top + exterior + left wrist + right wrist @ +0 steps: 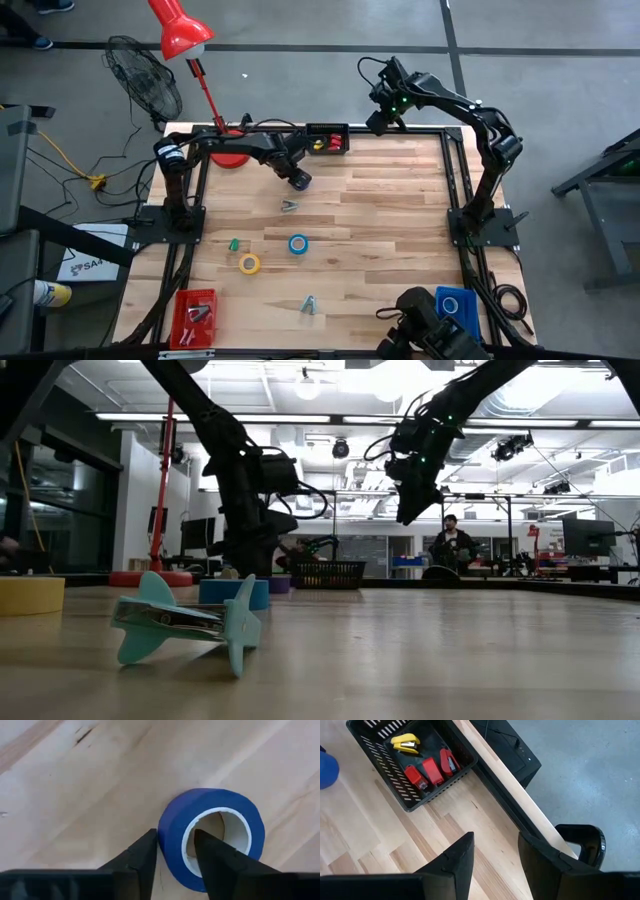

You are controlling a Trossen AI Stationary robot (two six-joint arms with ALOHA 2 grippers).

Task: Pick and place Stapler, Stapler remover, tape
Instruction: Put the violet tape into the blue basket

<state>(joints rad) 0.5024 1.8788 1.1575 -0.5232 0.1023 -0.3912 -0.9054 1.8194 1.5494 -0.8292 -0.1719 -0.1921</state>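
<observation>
Pale wood-grain table (75,780) — left jaws straddle glossy blue tape ring (175,820).

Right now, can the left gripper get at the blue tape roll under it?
Probably yes. The left gripper straddles the wall of the blue tape roll, one finger outside, one in its open centre. Bare table surrounds it; nothing blocks.

Hidden and cut off

The dark blue tape roll (212,837) loses its near rim behind the left gripper's (175,857) fingers.
</observation>
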